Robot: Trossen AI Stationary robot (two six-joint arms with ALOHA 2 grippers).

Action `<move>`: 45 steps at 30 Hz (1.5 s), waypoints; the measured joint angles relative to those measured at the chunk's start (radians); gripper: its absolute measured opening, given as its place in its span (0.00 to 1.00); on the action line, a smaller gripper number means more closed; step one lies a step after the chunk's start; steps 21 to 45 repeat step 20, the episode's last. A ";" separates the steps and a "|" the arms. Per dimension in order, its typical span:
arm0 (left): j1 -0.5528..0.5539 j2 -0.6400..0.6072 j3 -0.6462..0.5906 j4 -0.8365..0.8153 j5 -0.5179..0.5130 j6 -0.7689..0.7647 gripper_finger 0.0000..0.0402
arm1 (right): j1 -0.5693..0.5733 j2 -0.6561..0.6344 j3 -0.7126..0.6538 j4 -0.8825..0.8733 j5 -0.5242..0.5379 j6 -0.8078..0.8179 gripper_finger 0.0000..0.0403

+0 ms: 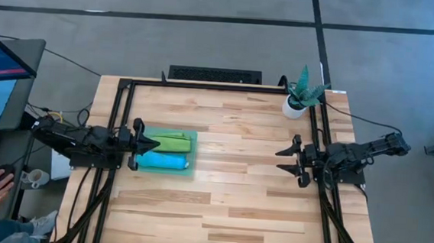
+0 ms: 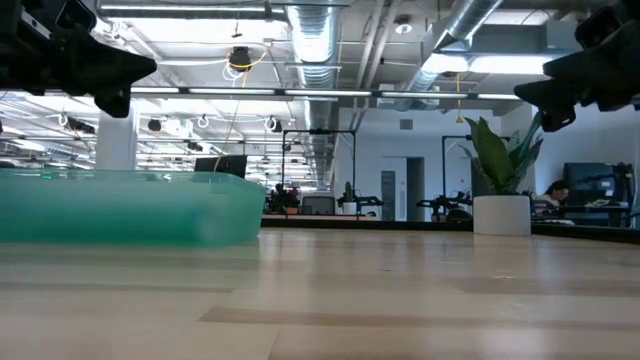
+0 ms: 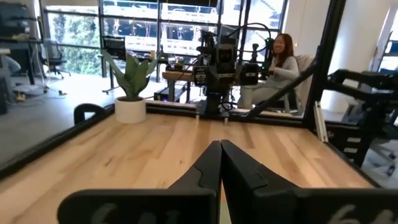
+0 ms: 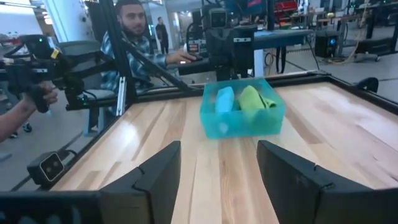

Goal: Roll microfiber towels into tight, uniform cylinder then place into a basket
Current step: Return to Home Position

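We find the green towel (image 1: pixel 171 141) and blue towel (image 1: pixel 162 160) rolled in the basket (image 1: pixel 193 157), left of centre. We note the left tool (image 1: pixel 154 142) closed beside it, the right tool (image 1: pixel 278 160) open and empty. We judge only homing remains.

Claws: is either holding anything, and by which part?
Nothing. Left claw is shut empty, right claw open; the green towel and blue towel lie in the basket.

A pale wooden tabletop (image 1: pixel 227 199) carries the teal basket (image 1: pixel 194 147) at centre-left of the frame and a white-potted plant (image 1: pixel 295 105) toward upper right.
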 joint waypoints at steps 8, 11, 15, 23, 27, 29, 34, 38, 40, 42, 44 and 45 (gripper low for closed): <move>0.000 0.000 0.000 -0.001 0.000 -0.022 0.00 | 0.000 -0.001 0.000 0.000 0.000 0.000 0.58; 0.000 0.000 0.000 -0.001 -0.001 -0.024 0.00 | 0.000 -0.001 0.000 0.000 0.000 0.000 0.58; 0.000 0.000 0.000 -0.001 -0.001 -0.027 0.00 | 0.000 -0.001 0.000 0.000 0.000 0.000 0.58; 0.000 0.000 0.000 -0.002 -0.002 -0.028 0.00 | 0.000 -0.001 0.000 0.000 0.000 0.000 0.58; 0.000 0.000 0.000 -0.002 -0.002 -0.028 0.00 | 0.000 -0.001 0.000 0.000 0.000 0.000 0.58; 0.000 0.000 0.000 -0.002 -0.002 -0.028 0.00 | 0.000 -0.001 0.000 0.000 0.000 0.000 0.58; 0.000 0.000 0.000 -0.002 -0.002 -0.028 0.00 | 0.000 -0.001 0.000 0.000 0.000 0.000 0.58; 0.000 0.000 0.000 -0.002 -0.002 -0.028 0.00 | 0.000 -0.001 0.000 0.000 0.000 0.000 0.58; 0.000 0.000 0.000 -0.002 -0.002 -0.028 0.00 | 0.000 -0.001 0.000 0.000 0.000 0.000 0.58; 0.000 0.000 0.000 -0.002 -0.002 -0.028 0.00 | 0.000 -0.001 0.000 0.000 0.000 0.000 0.58; 0.000 0.000 0.000 -0.002 -0.002 -0.028 0.00 | 0.000 -0.001 0.000 0.000 0.000 0.000 0.58; 0.000 0.000 0.000 -0.002 -0.002 -0.028 0.00 | 0.000 -0.001 0.000 0.000 0.000 0.000 0.58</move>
